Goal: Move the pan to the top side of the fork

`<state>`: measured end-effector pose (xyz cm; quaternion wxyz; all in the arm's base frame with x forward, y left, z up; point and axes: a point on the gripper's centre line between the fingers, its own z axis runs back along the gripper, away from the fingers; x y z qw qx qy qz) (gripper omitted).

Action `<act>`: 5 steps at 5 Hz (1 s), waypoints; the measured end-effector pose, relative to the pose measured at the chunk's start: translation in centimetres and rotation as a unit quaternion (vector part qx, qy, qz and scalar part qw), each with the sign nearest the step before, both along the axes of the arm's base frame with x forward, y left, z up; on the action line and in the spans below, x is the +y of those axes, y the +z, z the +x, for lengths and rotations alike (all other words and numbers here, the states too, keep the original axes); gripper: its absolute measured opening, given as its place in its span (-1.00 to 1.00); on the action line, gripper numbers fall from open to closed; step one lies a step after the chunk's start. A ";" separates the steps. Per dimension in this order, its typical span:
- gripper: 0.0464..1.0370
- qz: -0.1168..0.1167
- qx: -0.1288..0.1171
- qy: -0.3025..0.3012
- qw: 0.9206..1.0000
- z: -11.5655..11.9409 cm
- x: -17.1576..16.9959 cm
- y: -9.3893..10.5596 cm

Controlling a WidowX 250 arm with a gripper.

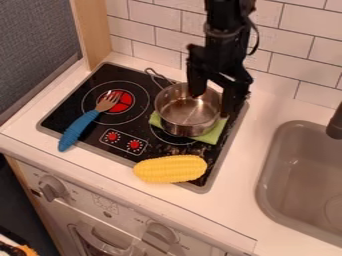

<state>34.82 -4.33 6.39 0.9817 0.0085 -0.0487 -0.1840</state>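
Camera view: gripper (212,105) open, fingers spread w/ pan (175,123) wall btwn them, no clamp on it. Pan looks like thin metal: stiff, prob. fairly light, not fragile, but smooth, so could slip or tip if pinched off-centre. Best hold: rim + wall right btwn the fingers; wire handle (160,75) at back L seems too thin for a level lift. Rel. to gripper: pan just below, mostly toward view's L & front; one finger inside, other outside its R wall. Under pan: cloth (212,136), might drag. Farther L, fork (79,127) on stove (70,105).
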 end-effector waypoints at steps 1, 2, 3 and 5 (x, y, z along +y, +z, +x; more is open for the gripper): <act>0.92 -0.005 0.000 0.026 1.000 0.2 0.6 -1.1; 0.79 -0.012 0.005 0.029 0.999 0.3 0.6 -2.2; 0.22 -0.013 0.005 0.033 0.999 0.4 0.6 -2.5; -0.80 -0.009 0.009 0.039 0.999 0.3 0.4 -3.0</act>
